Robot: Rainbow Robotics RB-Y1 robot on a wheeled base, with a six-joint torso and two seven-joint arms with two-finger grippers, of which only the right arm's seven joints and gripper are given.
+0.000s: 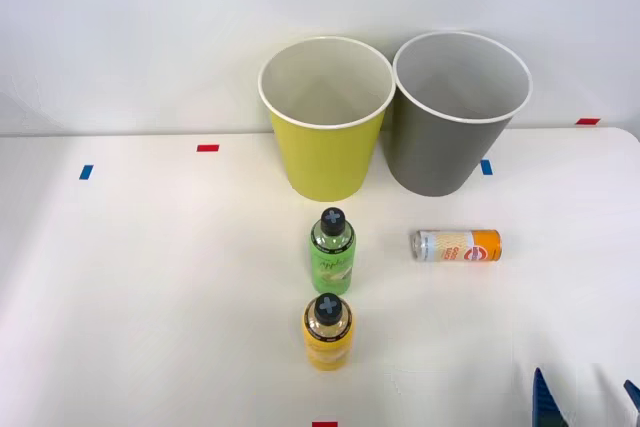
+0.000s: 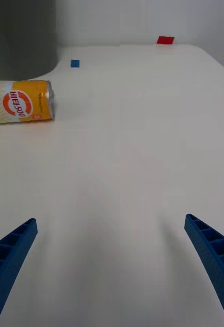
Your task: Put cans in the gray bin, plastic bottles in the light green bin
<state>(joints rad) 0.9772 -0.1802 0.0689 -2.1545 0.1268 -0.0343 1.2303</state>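
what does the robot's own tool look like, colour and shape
The right tool has two bright blue fingers that taper to slim pointed tips, with ribbed, ladder-like slots along their outer sides. In the front view the same blue tips poke up at the table's near edge. No cables or markings are visible.

The can [image 2: 21,107] lying on its side on the worktop [image 2: 142,153] carries the clearest print I can make out — a round red-orange logo with red-orange characters on a white band across it that look like Korean, though I cannot read them with any certainty. Beside the logo, at the picture's edge, stand large orange letters, cut off, perhaps "OOP". The green bottle [image 1: 331,252] has a bright green label with dark script that seems to read "Apple". The yellow bottle [image 1: 327,332] shows nothing readable.
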